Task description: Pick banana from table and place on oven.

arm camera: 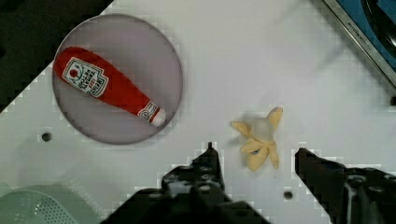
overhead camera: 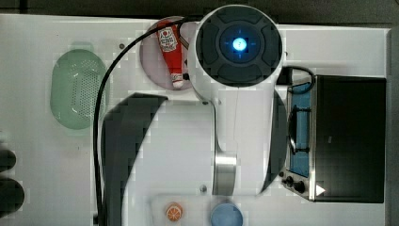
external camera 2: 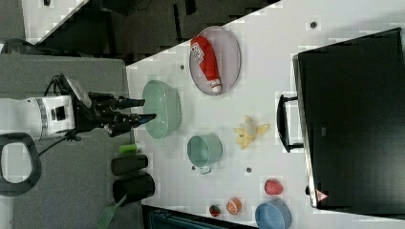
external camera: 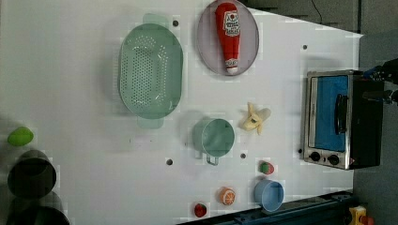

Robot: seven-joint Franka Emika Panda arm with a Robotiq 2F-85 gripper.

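- White, glossy, rounded plastic arm shell (overhead camera: pixel 244 127), with a brushed silver metal ring (overhead camera: pixel 225 174) at one joint.
- Round dark grey end cap (overhead camera: pixel 239 44), divided into segments, with a blue light (overhead camera: pixel 240 44) at its centre.
- Thin black cable (overhead camera: pixel 99 122) running alongside the arm.
- White cylindrical wrist section (external camera 2: pixel 45 117) with a grey band and a small dark rectangular panel.
- Black gripper (external camera 2: pixel 138 109) with two slim black fingers (external camera 2: pixel 131 102); the body bears small screws and a looped black cable.
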